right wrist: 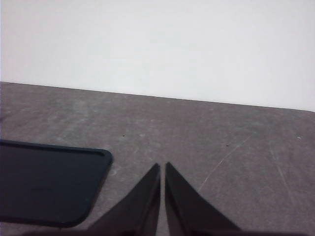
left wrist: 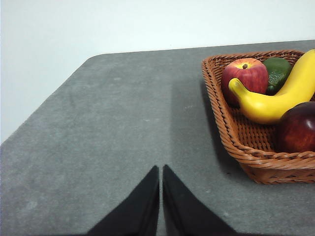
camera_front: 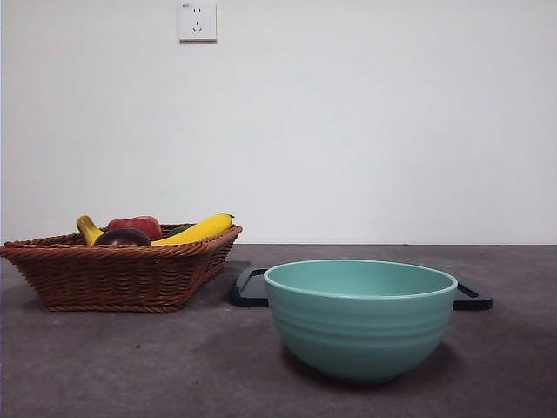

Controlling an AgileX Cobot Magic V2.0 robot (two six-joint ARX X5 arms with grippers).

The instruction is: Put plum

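Teal bowl (camera_front: 360, 318) foremost; plum (camera_front: 123, 237) in wicker basket (camera_front: 113, 274).

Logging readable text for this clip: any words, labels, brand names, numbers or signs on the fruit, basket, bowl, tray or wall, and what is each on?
No readable text in any view.
Wall socket: a tiny mark at its top corner, too small to read.
Plum, apple, banana, basket, green bowl, black tray: no labels, stickers or print visible.
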